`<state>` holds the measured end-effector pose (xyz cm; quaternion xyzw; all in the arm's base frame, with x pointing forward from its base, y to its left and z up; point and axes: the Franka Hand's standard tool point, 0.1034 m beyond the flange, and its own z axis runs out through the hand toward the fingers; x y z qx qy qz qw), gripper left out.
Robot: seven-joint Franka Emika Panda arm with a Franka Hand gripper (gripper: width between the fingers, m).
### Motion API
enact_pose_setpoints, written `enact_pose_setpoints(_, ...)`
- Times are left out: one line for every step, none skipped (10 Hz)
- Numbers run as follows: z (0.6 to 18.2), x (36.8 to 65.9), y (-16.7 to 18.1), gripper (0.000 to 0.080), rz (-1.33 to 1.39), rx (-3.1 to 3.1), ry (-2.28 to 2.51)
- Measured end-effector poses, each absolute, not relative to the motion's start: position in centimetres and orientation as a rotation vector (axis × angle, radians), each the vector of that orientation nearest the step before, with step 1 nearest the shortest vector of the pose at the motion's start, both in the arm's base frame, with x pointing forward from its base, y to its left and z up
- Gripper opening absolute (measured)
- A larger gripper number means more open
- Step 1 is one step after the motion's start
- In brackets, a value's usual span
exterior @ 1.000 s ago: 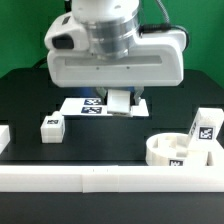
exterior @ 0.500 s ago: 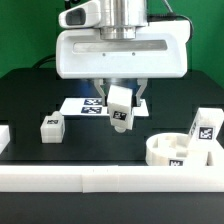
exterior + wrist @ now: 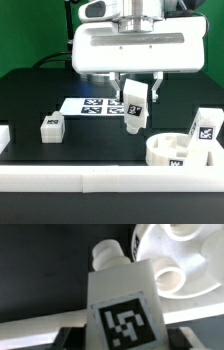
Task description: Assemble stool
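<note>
The pincer [image 3: 139, 94] was clamped on the upper end of one leg [image 3: 134, 108], so the rest of it hung below the fingers, clear of the table [image 3: 40, 90]. Its long axis was pretty much upright, just a bit tilted, with the peg end pointing down. It hung up and to the exterior view's left of the seat [image 3: 168, 152], not touching it.

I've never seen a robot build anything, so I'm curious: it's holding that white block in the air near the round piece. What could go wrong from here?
1. The held leg hangs tilted in the gripper. It might slip, or meet a hole in the seat askew and jam.
2. A second leg already stands upright at the seat. The wide gripper body could knock it when lowering nearby.
</note>
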<state>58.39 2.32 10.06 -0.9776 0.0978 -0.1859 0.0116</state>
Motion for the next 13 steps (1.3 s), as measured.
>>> enact_pose_setpoints(10.7,59.5,3.4,0.0324,-0.596,-3.035,0.289)
enact_pose_setpoints(11.2,60.9,4.8,0.0324,-0.640,-3.019,0.256)
enact_pose_setpoints(11.4,61.9,5.8,0.0324,-0.658,-3.012,0.229)
enact_pose_setpoints(11.3,61.9,5.6,0.0324,-0.659,-3.014,0.227)
enact_pose_setpoints(11.3,61.9,5.6,0.0324,-0.658,-3.015,0.227)
enact_pose_setpoints(11.3,61.9,5.6,0.0324,-0.658,-3.015,0.227)
enact_pose_setpoints(11.3,61.9,5.3,0.0324,-0.662,-3.019,0.210)
enact_pose_setpoints(11.3,62.0,4.7,0.0324,-0.664,-3.018,0.209)
enact_pose_setpoints(11.3,62.4,4.8,0.0324,-0.678,-3.006,0.204)
enact_pose_setpoints(11.1,63.0,5.3,0.0324,-0.730,-2.992,0.186)
enact_pose_setpoints(10.7,63.6,5.5,0.0324,-0.776,-2.988,0.138)
enact_pose_setpoints(10.3,63.8,5.3,0.0324,-0.793,-2.988,0.080)
enact_pose_setpoints(10.3,63.7,5.4,0.0324,-0.784,-2.985,0.090)
